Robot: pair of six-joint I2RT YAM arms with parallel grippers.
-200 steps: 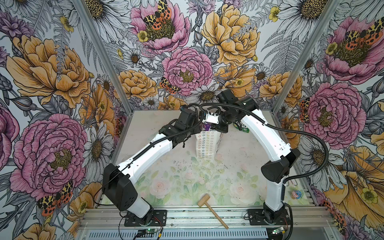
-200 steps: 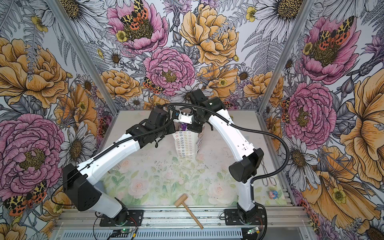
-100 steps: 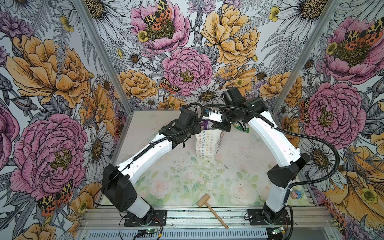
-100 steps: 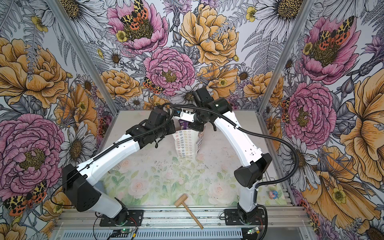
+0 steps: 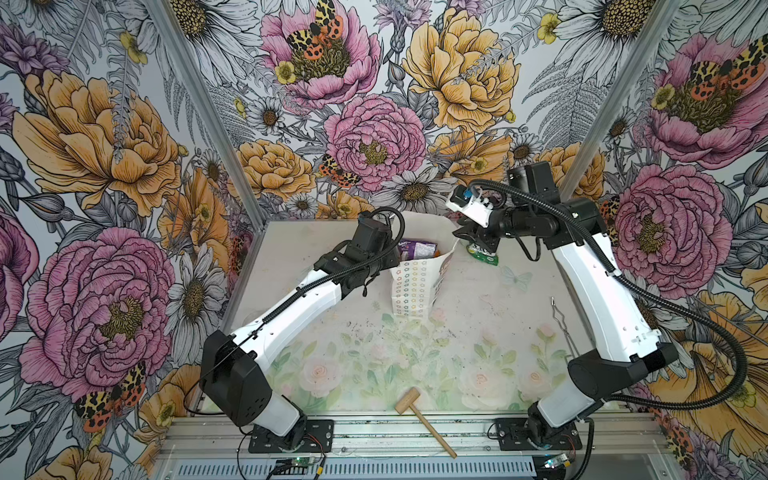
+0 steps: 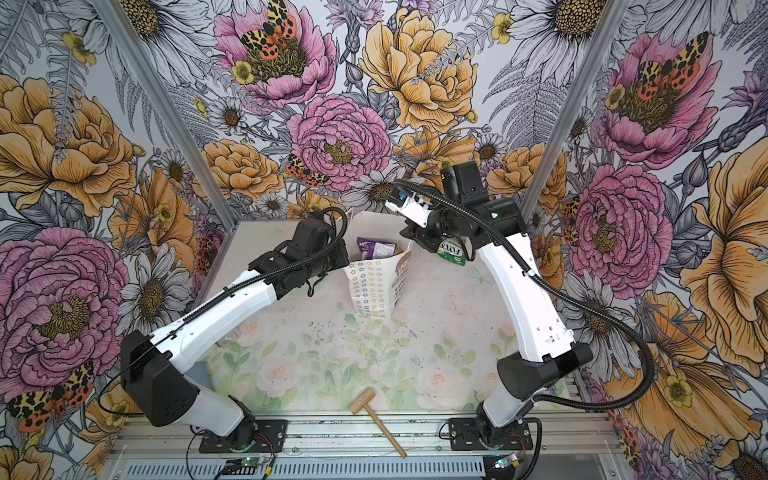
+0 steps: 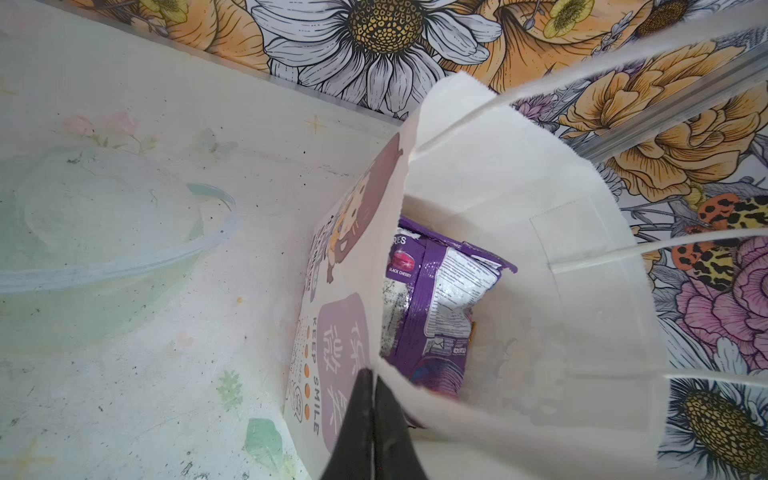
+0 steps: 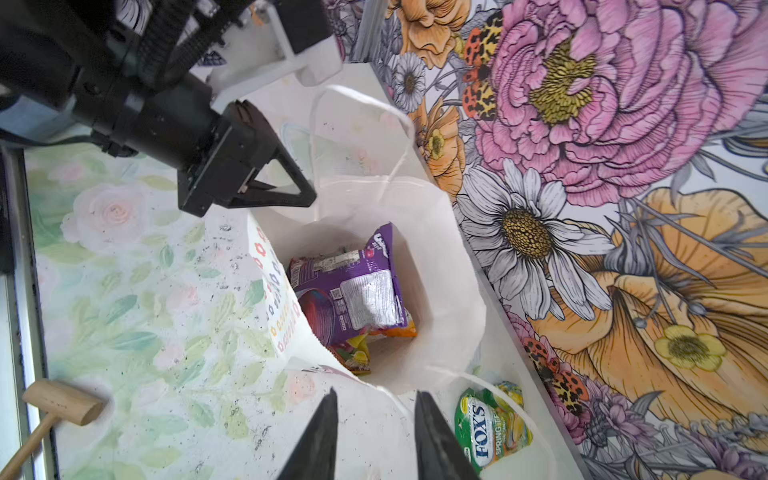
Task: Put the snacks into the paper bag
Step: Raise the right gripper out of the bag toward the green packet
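Paper bag (image 5: pixel 411 286): stood far-centre on table (image 5: pixel 478 332), mouth open.
Left pincer (image 7: pixel 371 380): clamped shut on bag's left rim.
Right pincer (image 8: pixel 376 392): parted, empty, over bag's right rim.
Purple packet (image 8: pixel 365 291): lay inside bag.
Green packet (image 8: pixel 490 424): lay just right of bag.

The left gripper (image 7: pixel 371 377) has its black jaws pressed tight together on the rim of the paper bag (image 7: pixel 519 174), which stands open on the pale flowered desk (image 7: pixel 187 395). Inside lies a purple packet (image 7: pixel 440 291), its white label panel showing. The bag's outer side reads "KEEP SMILE". White cord handles (image 7: pixel 623 62) cross in front of the flowered wall (image 7: pixel 374 37).
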